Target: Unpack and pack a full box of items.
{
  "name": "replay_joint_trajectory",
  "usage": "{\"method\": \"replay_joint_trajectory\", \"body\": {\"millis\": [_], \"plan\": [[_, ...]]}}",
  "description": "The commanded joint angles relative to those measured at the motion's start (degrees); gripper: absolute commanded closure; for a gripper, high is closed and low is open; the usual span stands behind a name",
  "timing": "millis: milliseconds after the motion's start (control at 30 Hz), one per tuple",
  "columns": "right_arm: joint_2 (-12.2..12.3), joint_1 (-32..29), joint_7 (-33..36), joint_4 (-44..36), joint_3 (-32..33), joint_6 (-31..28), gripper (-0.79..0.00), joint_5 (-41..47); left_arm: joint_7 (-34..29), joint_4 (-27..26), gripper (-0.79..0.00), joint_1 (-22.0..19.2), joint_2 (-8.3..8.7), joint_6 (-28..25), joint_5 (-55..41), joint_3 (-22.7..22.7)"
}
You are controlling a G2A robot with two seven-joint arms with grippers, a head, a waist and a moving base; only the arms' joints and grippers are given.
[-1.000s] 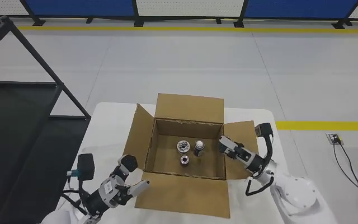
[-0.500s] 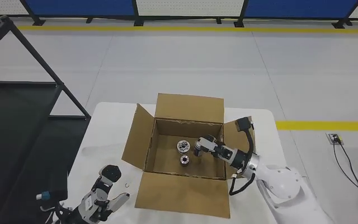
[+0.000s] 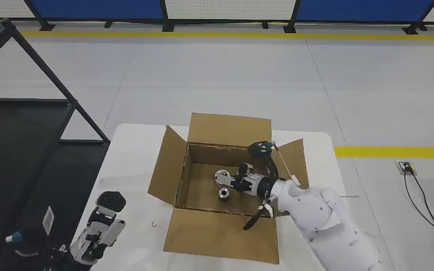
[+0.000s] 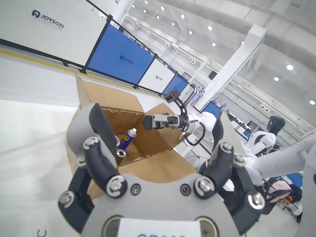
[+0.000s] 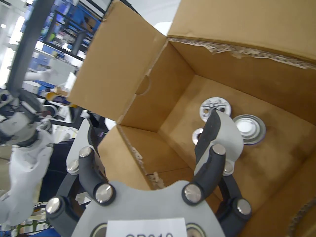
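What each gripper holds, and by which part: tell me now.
Nothing is held. The right gripper is open over the box, near the spray can, with nothing between its fingers. The left gripper is open and empty, outside the box.

A finger (image 5: 218, 134) of the right gripper (image 5: 151, 124) covers part of the metal ring (image 5: 196, 135) and the rim of the perforated disc (image 5: 214, 106). A speck (image 3: 154, 221) on the table (image 3: 135, 169) is too small to identify.
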Motion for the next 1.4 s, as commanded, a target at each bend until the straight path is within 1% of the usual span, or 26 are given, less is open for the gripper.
{"method": "replay_joint_trajectory", "body": {"millis": [0, 100, 200, 333, 467, 533, 667, 1000, 1067, 1133, 1200, 1233, 1267, 1300, 1367], "plan": [[-0.1, 1.1, 0.8, 0.7, -0.9, 1.1, -0.785, -3.4, 0.0, 0.7, -0.785, 0.5, 0.11, -0.4, -1.9, -2.3], [-0.1, 2.0, 1.8, 1.5, -1.8, 2.1, -0.785, -7.9, 0.3, 1.5, -0.785, 1.3, 0.16, -0.8, -3.9, -4.7], [-0.1, 2.7, 3.4, 2.0, -2.7, 2.4, -0.785, -11.1, 0.4, 2.0, -0.785, 2.0, 0.18, -1.3, -5.9, -6.1], [-0.5, 4.3, 4.4, 4.2, -4.3, 5.5, -0.785, -15.7, -2.0, 2.8, -0.785, 2.3, 0.42, -3.8, -10.8, -6.3], [-1.4, 6.6, 5.8, 7.0, -7.3, 9.3, -0.785, -19.7, -4.4, 3.1, -0.785, 2.0, 0.62, -4.8, -12.0, -6.0], [-2.0, 7.8, 6.7, 8.3, -8.9, 10.8, -0.785, -21.2, -4.5, 3.1, -0.785, 1.9, 0.63, -4.9, -12.0, -5.9], [-2.9, 9.8, 8.4, 10.5, -11.1, 12.7, -0.785, -23.1, -4.5, 3.1, -0.785, 1.9, 0.63, -4.9, -12.0, -5.9], [-4.8, 12.7, 11.4, 15.9, -13.7, 14.0, -0.785, -24.1, -4.5, 3.1, -0.785, 1.9, 0.63, -4.9, -12.0, -5.9], [-5.1, 13.0, 11.8, 16.6, -14.0, 14.1, -0.767, -24.4, -4.5, 3.1, -0.785, 1.9, 0.63, -4.9, -12.0, -5.9], [-5.4, 13.2, 12.0, 17.2, -14.2, 14.3, -0.668, -24.4, -4.5, 3.1, -0.785, 1.9, 0.63, -4.9, -12.0, -5.9], [-5.7, 13.4, 12.2, 17.7, -14.3, 14.3, -0.656, -24.5, -4.5, 3.1, -0.785, 1.9, 0.63, -4.9, -12.0, -5.9], [-5.8, 13.4, 12.2, 18.0, -14.4, 14.3, -0.628, -24.5, -4.5, 3.1, -0.785, 1.9, 0.63, -4.9, -12.0, -5.9], [-5.9, 13.5, 12.3, 18.2, -14.5, 14.2, -0.566, -24.6, -4.5, 3.1, -0.785, 1.9, 0.63, -4.9, -12.0, -5.9], [-6.0, 13.5, 12.3, 18.4, -14.5, 14.2, -0.523, -24.6, -4.5, 3.1, -0.785, 1.9, 0.63, -4.9, -12.0, -5.9], [-6.3, 13.6, 12.1, 18.9, -14.6, 14.3, -0.508, -24.9, -4.5, 3.1, -0.785, 1.9, 0.63, -4.9, -12.0, -5.9]]}}
